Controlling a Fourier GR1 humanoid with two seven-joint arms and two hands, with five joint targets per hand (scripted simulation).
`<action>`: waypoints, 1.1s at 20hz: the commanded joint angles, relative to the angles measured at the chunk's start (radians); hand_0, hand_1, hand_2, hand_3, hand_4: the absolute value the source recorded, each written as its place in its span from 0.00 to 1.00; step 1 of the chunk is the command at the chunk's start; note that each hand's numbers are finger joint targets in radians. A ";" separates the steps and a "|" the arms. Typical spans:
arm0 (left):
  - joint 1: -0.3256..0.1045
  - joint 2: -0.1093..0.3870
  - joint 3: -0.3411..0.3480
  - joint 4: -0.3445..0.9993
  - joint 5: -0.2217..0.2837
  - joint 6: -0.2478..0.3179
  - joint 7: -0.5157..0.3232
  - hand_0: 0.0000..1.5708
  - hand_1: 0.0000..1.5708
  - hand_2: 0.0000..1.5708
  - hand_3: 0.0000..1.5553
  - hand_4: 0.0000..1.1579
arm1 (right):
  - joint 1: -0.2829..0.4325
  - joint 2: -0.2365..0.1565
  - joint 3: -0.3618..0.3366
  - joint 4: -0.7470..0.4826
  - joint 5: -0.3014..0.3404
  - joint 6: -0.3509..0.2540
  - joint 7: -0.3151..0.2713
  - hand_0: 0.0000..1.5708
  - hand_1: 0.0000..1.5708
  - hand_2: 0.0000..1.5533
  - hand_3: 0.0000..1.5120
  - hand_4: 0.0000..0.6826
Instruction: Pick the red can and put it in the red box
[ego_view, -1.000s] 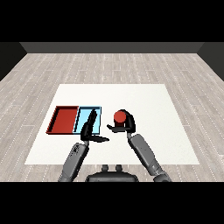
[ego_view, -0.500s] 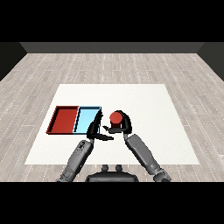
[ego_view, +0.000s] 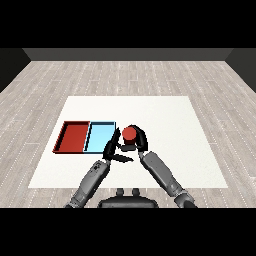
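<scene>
The red can (ego_view: 129, 133) is held above the table with my right hand (ego_view: 138, 140) curled round it, just right of the light blue tray (ego_view: 99, 137). The red tray (ego_view: 73, 136) lies left of the blue one, side by side with it. My left hand (ego_view: 113, 148) stands with straight fingers at the blue tray's right edge, close to the can's left side. The lower part of the can is hidden by my right hand.
The white table (ego_view: 165, 115) stretches wide to the right and behind the trays. Both grey forearms come in from the bottom, the left one (ego_view: 91, 181) and the right one (ego_view: 161, 172). Wooden floor surrounds the table.
My right hand has carried the red can leftward, toward the trays. The left hand has shifted slightly right and now sits close beside the can.
</scene>
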 joint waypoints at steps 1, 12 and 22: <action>-0.023 0.000 -0.092 0.019 0.057 0.072 -0.017 0.00 0.00 0.00 0.00 0.00 | 0.067 0.001 0.069 -0.046 -0.031 -0.037 -0.052 0.91 0.91 0.93 0.91 0.92; -0.091 0.000 -0.129 0.010 0.111 0.103 0.012 0.00 0.00 0.00 0.00 0.00 | -0.078 0.001 0.177 0.050 -0.162 -0.131 -0.072 0.96 0.96 0.93 0.91 0.91; -0.085 0.006 -0.006 0.043 0.016 0.137 0.038 0.00 0.00 0.00 0.00 0.52 | -0.087 0.000 0.225 0.046 -0.174 -0.143 -0.066 0.93 0.93 0.93 0.90 0.92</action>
